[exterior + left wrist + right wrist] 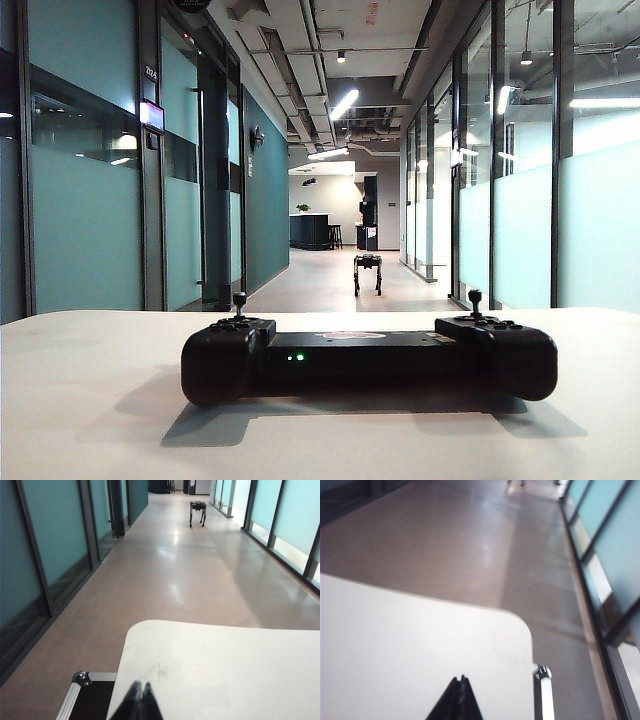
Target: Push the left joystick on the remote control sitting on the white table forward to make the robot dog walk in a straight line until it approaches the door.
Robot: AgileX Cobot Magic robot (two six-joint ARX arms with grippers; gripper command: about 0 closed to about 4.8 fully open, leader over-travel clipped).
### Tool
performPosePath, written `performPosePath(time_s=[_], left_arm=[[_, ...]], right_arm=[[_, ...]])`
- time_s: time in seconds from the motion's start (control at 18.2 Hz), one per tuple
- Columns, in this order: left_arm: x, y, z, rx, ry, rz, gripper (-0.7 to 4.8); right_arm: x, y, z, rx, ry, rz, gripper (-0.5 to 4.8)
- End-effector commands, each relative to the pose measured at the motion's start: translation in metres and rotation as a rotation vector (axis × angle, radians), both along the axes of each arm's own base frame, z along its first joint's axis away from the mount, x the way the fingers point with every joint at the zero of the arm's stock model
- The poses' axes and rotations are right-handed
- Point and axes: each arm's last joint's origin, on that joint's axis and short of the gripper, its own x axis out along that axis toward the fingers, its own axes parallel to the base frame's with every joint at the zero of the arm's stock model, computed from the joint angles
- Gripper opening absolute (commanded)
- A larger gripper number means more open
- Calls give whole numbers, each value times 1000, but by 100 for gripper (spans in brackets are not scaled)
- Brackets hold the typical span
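My left gripper (139, 700) and right gripper (461, 700) are pressed together, empty, over bare white table (90, 400). The remote control (368, 358) lies crosswise; neither wrist view shows its left joystick (239, 303). The robot dog (367, 272) stands far down the corridor.

A: What's on the white table (90, 400)?
B: Just the remote control (368, 358), flat on it near the middle, w/ green lights facing the exterior cam.
A: Table edges?
B: Rounded corners show in both wrist views. A metal-edged case corner (82, 678) sits beside one, prob. lower than the top.
A: Floor (165, 570)?
B: Glossy brown; the robot dog (367, 272) stands on it far down the corridor.
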Motion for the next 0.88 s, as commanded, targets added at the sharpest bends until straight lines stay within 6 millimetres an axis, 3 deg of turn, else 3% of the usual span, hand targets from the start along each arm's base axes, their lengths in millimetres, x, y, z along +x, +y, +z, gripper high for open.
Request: performPosePath(time_s=[0.05, 0.33, 0.66, 0.88], left_arm=[[0, 0, 2, 0, -12, -1, -5], [0, 0, 2, 0, -12, -1, -5], [0, 0, 2, 0, -12, -1, -5], [0, 0, 2, 0, -12, -1, -5]], right_arm=[[-11, -7, -10, 26, -84, 11, -5], [-22, -17, -27, 30, -166, -83, -5], [-22, -18, -56, 29, -150, -89, -5], [-22, -19, -61, 28, -142, -98, -5]])
